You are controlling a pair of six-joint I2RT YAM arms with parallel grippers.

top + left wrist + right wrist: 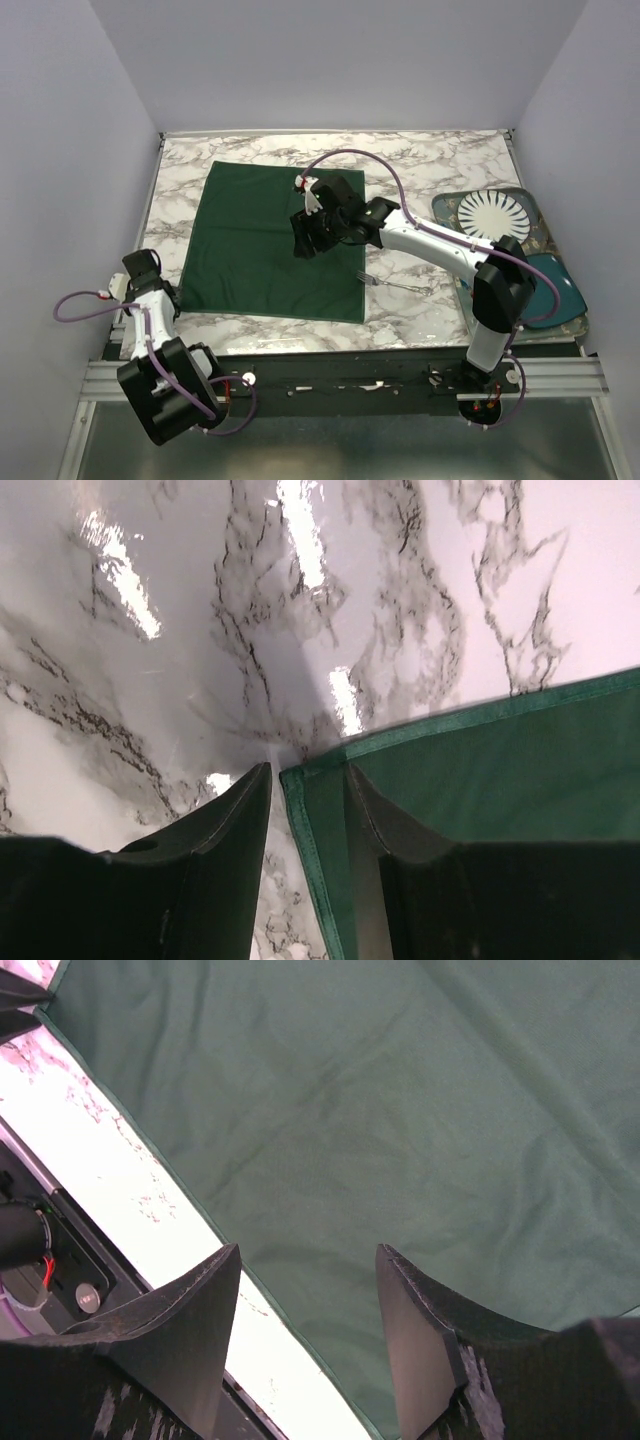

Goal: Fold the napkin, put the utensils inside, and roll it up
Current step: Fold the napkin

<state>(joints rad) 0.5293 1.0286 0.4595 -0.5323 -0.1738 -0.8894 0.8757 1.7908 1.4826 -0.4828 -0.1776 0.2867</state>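
**Marble table: napkin unfolded, corner grab at risk**

The marble table [430,160] sits inside plain white walls. The napkin [260,230] lies flat and unfolded at centre, and the fork's handle is on bare marble at its right edge, tines on the hem.

My left pincer [305,768] is slightly parted and straddles the 7 o'clock corner. It grasps nothing, though contact with the cloth is hard to judge. My right pincer [308,1250] hangs released above the cloth.

Risks as I judge them:
- The left fingers catch only the hem, and it slips out.
- Dragging the cloth knocks the fork.
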